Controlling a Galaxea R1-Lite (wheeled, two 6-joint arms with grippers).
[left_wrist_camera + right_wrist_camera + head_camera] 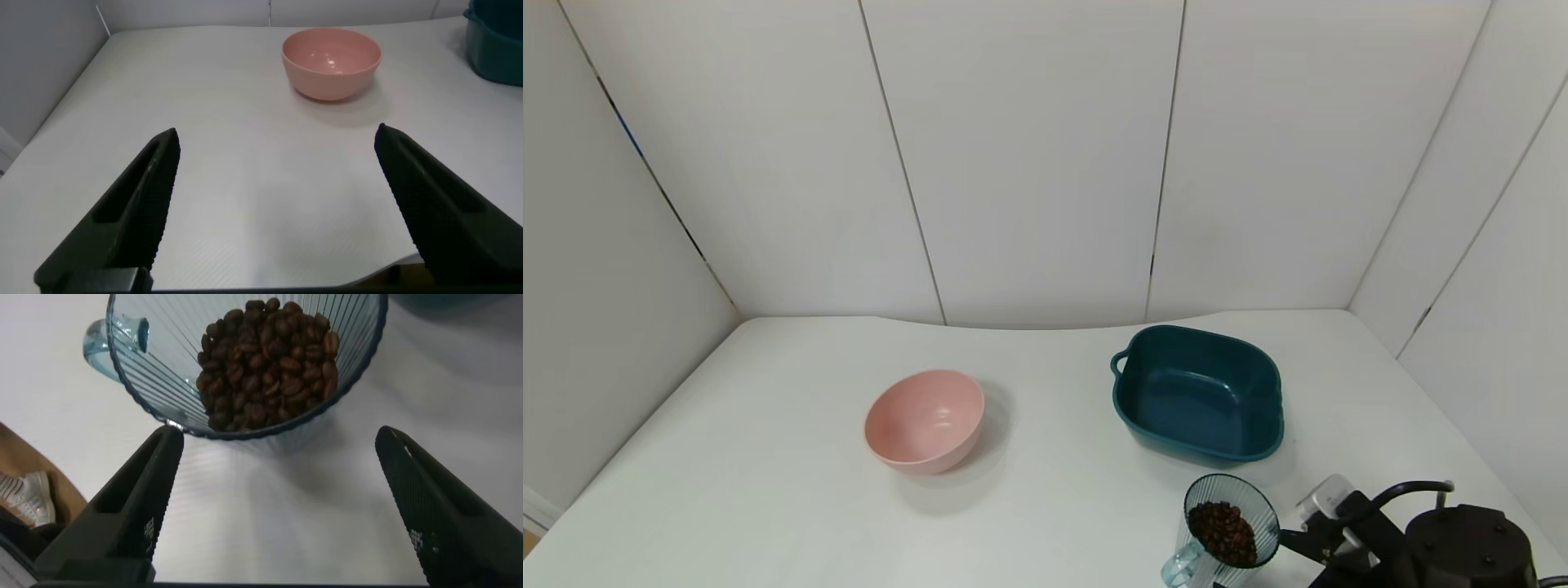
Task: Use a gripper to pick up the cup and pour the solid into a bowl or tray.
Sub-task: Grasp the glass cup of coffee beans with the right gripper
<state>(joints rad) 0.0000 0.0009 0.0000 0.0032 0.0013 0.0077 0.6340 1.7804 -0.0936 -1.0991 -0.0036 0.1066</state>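
Observation:
The ribbed pale blue cup (pixel 1223 523) stands upright near the table's front edge at the right, its loop handle toward the front left. Dark brown beans (pixel 1222 532) heap inside it. My right gripper (pixel 1298 543) is just right of the cup, open and empty. In the right wrist view the cup (pixel 343 384) and the beans (pixel 265 359) sit just ahead of the spread fingers (pixel 139 506), outside the gap of the gripper (pixel 278 437). The dark teal basin (pixel 1198 392) lies empty behind the cup. My left gripper (pixel 275 135) is open and empty over bare table.
A round pink bowl (pixel 925 420) sits mid-table, also in the left wrist view (pixel 331 61). The basin's corner (pixel 497 45) shows there too. White wall panels close in the back and sides. The table's front edge (pixel 49 457) is close to the cup.

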